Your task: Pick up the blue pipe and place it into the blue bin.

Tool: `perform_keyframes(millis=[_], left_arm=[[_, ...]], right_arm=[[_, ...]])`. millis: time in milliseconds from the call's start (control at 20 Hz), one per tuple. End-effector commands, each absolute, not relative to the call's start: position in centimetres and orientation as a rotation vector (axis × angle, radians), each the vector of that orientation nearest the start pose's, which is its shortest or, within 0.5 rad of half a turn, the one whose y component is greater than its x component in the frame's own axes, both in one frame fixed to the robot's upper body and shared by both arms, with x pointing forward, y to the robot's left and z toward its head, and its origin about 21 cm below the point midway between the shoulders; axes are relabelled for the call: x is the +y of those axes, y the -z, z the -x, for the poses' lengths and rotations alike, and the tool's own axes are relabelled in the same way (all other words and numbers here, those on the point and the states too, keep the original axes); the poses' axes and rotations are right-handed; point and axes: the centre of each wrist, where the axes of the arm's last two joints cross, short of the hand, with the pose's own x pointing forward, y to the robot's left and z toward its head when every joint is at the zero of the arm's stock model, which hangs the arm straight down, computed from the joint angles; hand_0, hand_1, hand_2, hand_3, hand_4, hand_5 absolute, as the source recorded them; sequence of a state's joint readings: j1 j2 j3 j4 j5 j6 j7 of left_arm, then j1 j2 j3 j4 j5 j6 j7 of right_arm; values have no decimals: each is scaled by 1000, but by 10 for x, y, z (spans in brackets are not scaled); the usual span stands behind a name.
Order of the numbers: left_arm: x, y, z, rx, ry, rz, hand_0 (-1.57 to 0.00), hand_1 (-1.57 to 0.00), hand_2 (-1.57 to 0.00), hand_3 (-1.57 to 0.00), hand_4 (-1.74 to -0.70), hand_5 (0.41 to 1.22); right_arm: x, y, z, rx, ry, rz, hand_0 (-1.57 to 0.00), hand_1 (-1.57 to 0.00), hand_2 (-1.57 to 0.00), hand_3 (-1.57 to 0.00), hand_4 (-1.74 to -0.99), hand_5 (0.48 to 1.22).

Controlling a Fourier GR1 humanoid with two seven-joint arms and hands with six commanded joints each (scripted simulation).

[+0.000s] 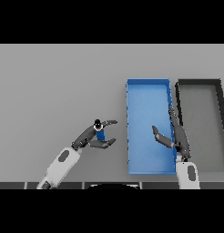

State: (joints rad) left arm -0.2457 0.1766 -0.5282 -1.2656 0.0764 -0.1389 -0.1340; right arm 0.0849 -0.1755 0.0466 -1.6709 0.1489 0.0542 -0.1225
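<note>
the left robot hand (93,135) sits just left of the frame's centre, its arm coming up from the lower left edge. its fingers and thumb are open on either side of the blue pipe (100,134), one finger reaching right above the pipe and others curving below it. the pipe shows as a short blue piece standing roughly upright between them, with a dark round end and a pale spot at its top. whether the pipe touches the grey surface (54,82) or is lifted off it cannot be told.

the right robot hand (174,136) is at the lower right of centre, its arm rising from the bottom edge. its fingers are straight and relaxed, holding nothing, with the thumb spread left over the floor of the blue bin (148,84) and the long fingers lying along that bin's right wall.

the blue bin stands just right of the pipe, apart from it. a dark grey bin (198,82) lies just beside it on the right.
</note>
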Motion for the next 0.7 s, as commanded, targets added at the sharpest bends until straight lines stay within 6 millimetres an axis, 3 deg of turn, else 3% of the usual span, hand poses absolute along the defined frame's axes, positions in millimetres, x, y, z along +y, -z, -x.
perform_keyframes(millis=[0, 100, 250, 400, 650], left_arm=[[143, 36, -269, -1468, 673, 426, -125, -319, -485, -535, -1281, 735], [140, 39, -267, -1471, 644, 434, -602, -752, -865, -908, -1439, 910], [132, 36, -261, -1481, 655, 458, -1075, -1151, -1210, -1194, -1580, 1062], [126, 33, -255, -1522, 675, 448, -1317, -1356, -1386, -1378, -1513, 1139], [117, 15, -260, -1640, 649, 461, -1488, -1501, -1510, -1508, -1474, 1194]], right_arm=[[-265, -15, -230, -1685, -332, 181, 1, 1, 1, 1, -1220, 656], [-262, -13, -230, -1680, -330, 177, 1, 1, 1, 1, -1219, 657], [-258, -13, -233, -1666, -322, 154, 1, 1, 1, 1, -1233, 660], [-259, -13, -232, -1680, -322, 154, 1, 1, 1, 1, -1222, 646], [-262, -12, -235, -1657, -304, 140, 1, 1, 1, 1, -1225, 630]])
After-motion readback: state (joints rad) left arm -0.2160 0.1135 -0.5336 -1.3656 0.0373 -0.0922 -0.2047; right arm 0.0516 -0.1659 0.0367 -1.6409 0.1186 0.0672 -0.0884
